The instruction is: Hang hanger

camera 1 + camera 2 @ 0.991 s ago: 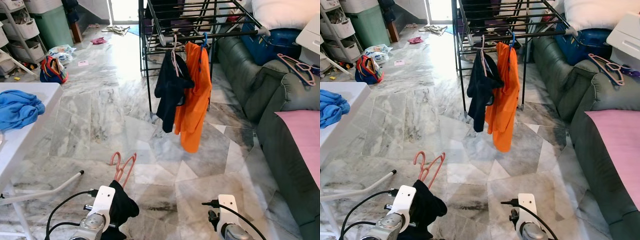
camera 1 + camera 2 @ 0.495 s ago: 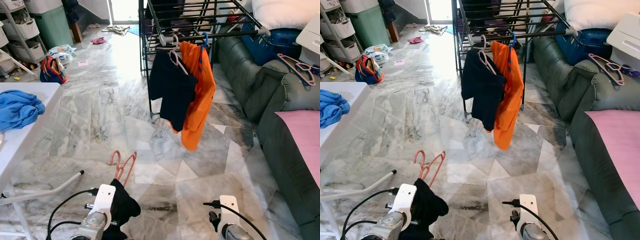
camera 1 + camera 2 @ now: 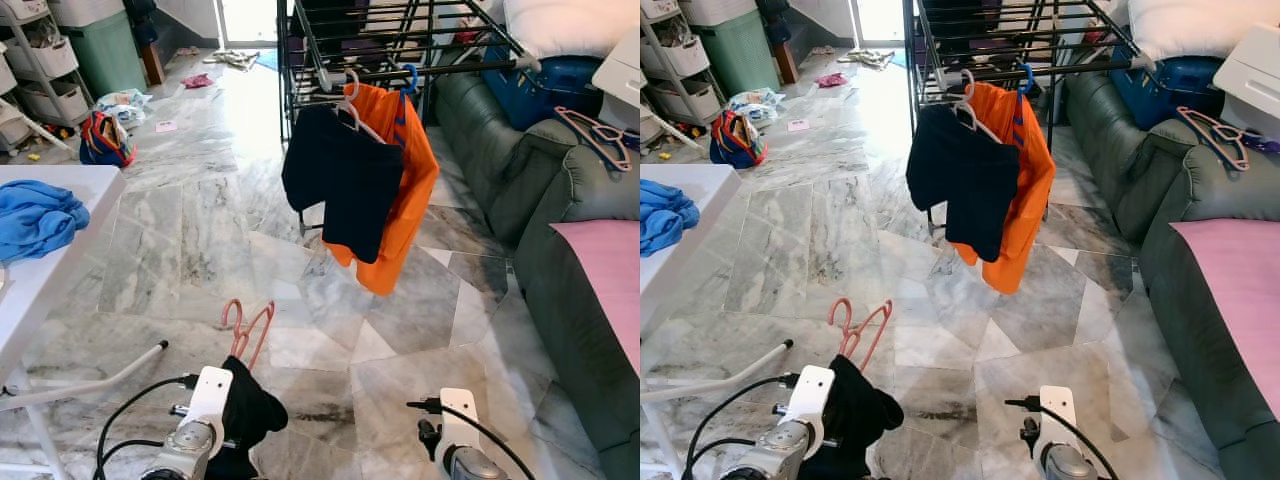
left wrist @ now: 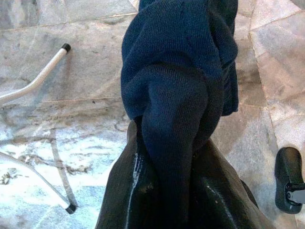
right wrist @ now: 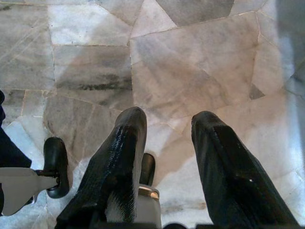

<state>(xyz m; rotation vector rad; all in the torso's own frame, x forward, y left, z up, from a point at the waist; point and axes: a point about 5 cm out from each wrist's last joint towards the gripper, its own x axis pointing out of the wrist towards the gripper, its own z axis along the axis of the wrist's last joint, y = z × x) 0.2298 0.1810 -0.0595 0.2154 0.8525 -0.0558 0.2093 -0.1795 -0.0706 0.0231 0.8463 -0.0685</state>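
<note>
1. I see the dark garment (image 3: 340, 180) on the drying rack (image 3: 400, 45) now swung out to the left and spread wide; a second ago it hung narrow and straight beside the orange garment (image 3: 405, 190). Both are on hangers hooked over the rack's near rail, so I judge they are swinging, not settled.
2. My own view has barely shifted, and the rack remains well ahead, so I judge the approach is not finished.
3. The left gripper (image 4: 171, 157) is clamped tight on a dark blue knit garment (image 4: 181, 71), low at my near left. The pink hanger (image 3: 245, 330) pokes up just beyond that bundle; I cannot tell whether the fingers touch it directly.
4. The right gripper (image 5: 164, 157) is spread apart and empty over the marble floor (image 5: 181, 71).
5. More pink hangers (image 3: 595, 135) lie on the green sofa (image 3: 540, 190) at far right.
6. I can read no brand, label or writing anywhere.
</note>
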